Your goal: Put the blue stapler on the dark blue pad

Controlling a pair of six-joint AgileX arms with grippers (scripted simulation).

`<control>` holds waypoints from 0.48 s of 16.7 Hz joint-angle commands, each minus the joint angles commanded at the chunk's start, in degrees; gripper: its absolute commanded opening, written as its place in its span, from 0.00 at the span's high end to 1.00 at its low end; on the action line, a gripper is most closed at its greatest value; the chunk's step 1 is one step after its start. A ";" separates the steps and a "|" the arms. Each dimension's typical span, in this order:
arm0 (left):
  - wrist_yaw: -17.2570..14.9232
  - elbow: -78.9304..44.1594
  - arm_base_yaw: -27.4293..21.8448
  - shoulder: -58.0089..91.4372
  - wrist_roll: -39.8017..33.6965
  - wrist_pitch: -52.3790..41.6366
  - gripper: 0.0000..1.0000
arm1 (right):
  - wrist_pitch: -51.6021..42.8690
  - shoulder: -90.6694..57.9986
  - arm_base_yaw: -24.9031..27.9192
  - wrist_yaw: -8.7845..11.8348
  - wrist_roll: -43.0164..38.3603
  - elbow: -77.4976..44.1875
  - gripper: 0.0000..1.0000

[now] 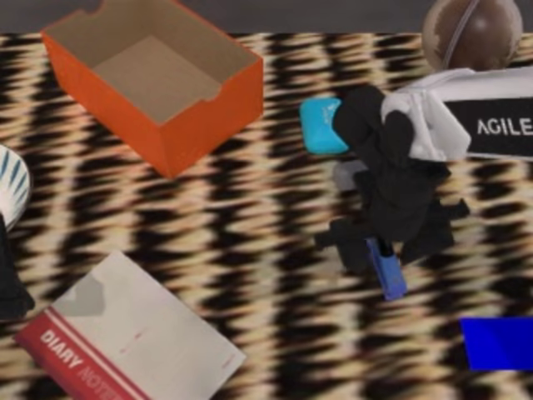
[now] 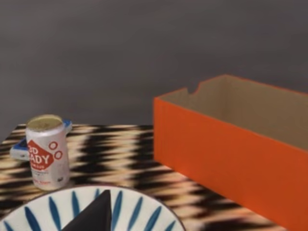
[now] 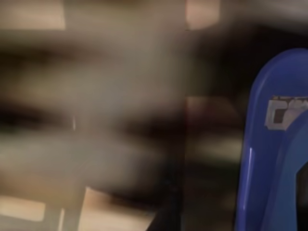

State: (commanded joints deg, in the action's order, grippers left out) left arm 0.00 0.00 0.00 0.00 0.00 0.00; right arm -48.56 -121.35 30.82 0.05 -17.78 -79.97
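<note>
White letters "AGILE", cut off by the picture's edge, stand on the black panel of the right arm (image 1: 491, 125). "DIARY NOTE" runs in white along the red band of the notebook (image 1: 125, 333) at the near left. The can (image 2: 47, 151) shows partial letters, "ADY", on a red diamond.

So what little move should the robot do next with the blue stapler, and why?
Probably close the right gripper's fingers on it. The right gripper seems to have its fingers around the blue stapler, which is nowhere near the dark blue pad yet. The left gripper sits parked at the left edge.
</note>
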 joint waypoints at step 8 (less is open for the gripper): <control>0.00 0.00 0.00 0.00 0.00 0.00 0.00 | 0.00 0.00 0.00 0.00 0.00 0.00 1.00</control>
State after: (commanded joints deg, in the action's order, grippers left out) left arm 0.00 0.00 0.00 0.00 0.00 0.00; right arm -48.56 -121.35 30.82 0.05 -17.78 -79.97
